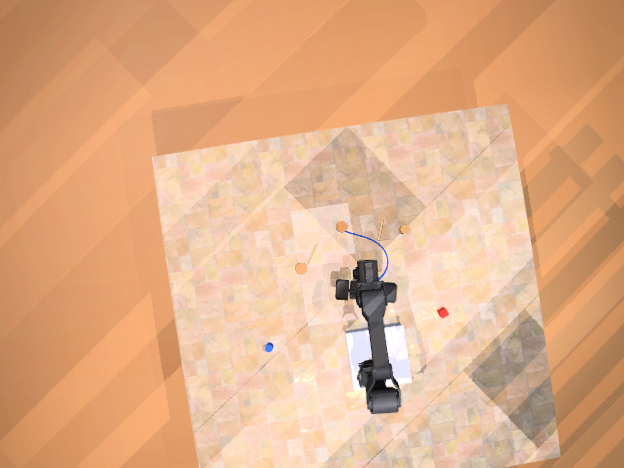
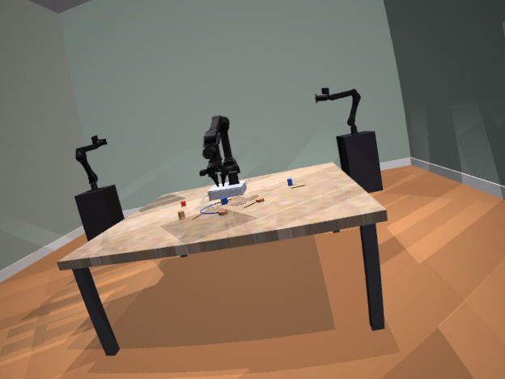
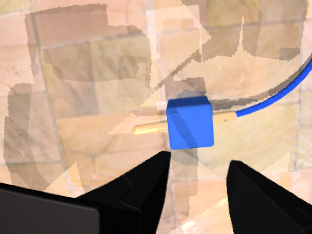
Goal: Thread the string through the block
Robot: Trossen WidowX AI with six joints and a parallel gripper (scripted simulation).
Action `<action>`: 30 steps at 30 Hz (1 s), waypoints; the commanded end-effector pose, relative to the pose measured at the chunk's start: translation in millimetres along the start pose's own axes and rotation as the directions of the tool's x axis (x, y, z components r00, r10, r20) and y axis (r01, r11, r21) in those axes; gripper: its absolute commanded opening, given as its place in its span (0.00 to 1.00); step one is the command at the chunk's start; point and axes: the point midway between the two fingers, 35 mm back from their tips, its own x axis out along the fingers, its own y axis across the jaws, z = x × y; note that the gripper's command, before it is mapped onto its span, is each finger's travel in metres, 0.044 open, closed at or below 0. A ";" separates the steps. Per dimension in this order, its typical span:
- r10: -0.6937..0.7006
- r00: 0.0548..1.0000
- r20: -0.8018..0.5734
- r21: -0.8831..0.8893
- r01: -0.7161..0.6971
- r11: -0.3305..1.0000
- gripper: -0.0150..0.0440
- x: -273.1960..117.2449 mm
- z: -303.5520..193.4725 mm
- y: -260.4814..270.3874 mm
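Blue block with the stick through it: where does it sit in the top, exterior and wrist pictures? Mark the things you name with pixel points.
Top: not visible; the arm (image 1: 377,327) likely covers it.
Exterior: the blue block (image 2: 224,200) (image 3: 191,125) is slightly left of centre, just below mid-height.
Wrist: right of centre, about mid-height, above the jaws.
Shared landmark: the blue string (image 1: 387,259) (image 2: 201,208) (image 3: 280,101).

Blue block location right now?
Wrist view: centre, just beyond the pincer's fingertips, around the stick. Exterior view: blue block in front of the white base.
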 end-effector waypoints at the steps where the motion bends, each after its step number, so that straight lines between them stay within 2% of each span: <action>1: 0.023 1.000 -0.016 0.708 -0.005 0.706 0.46 -1.0 -7.9 19.5; 8: 0.026 0.999 -0.019 0.900 0.006 0.435 0.46 -1.4 -9.7 24.2; 13: 0.027 0.999 -0.020 0.970 0.013 0.243 0.46 -1.6 -10.5 26.4; 30: 0.027 0.999 -0.020 0.971 0.013 0.240 0.46 -1.6 -10.5 26.5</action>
